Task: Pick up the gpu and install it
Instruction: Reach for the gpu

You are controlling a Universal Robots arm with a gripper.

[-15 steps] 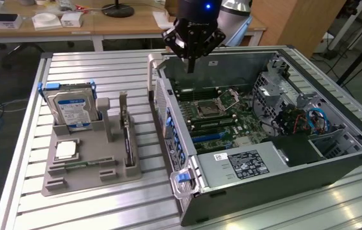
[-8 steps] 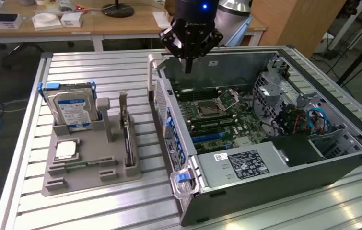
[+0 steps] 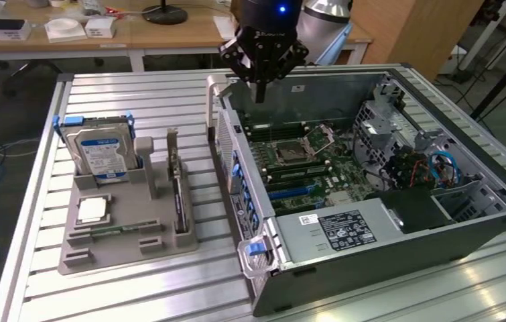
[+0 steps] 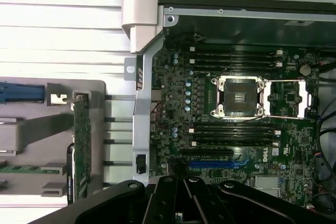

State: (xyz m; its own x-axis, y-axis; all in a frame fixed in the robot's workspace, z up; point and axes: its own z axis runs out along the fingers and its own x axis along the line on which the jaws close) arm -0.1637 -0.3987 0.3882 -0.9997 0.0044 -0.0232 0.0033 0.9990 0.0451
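Empty gripper (image 3: 259,86) above the case wall, gpu (image 3: 177,191) upright in its holder

The fingers are pressed together with nothing between them, above the rim of the open computer case (image 3: 226,137). The gpu stands on edge in the grey holder (image 3: 118,251), just beside that wall on the exterior view's left. The card looks thin, so an off-centre pinch could tip or twist it, and with the wall so near, a finger could clip the metal

"DELL" readable on the motherboard. Black label (image 3: 346,228) on power supply (image 3: 317,249), white sticker (image 3: 309,219) at its 9 o'clock, blue-white label (image 3: 103,158) on hard drive (image 3: 81,142): print too small.
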